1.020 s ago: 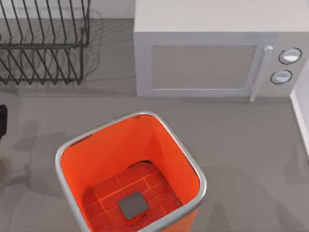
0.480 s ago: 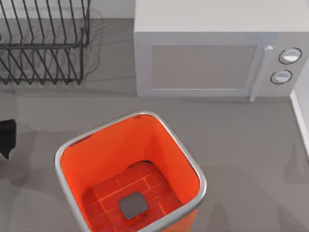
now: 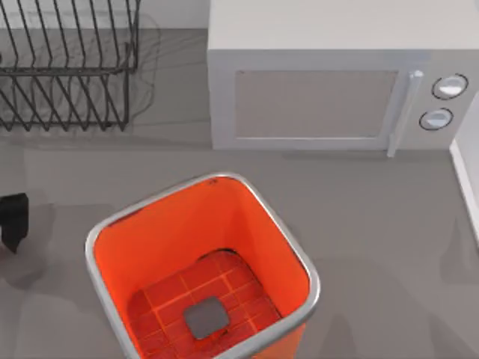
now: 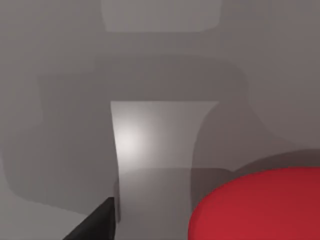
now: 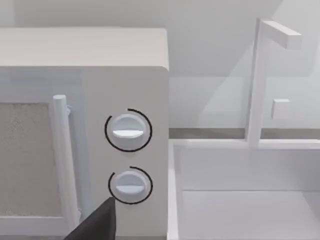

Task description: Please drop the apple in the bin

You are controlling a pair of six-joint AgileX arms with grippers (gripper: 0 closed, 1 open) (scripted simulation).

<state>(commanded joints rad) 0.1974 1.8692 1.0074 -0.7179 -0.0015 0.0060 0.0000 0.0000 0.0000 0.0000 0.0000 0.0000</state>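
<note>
My left gripper (image 3: 13, 218) has edged in from top view's left edge, left of bin (image 3: 101, 232); fingers' state unclear. Apple (image 4: 260, 205) close under left wrist camera. Bin empty; approach underway. Right arm parked facing microwave (image 5: 85, 125).

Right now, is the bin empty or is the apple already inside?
Empty: the bin shows only its tiled floor; the apple sits close under the left wrist camera.

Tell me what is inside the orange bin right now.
Inside the bin lies only its tiled orange floor with a grey square at the centre; no apple there. The near wall hides part of the floor.
</note>
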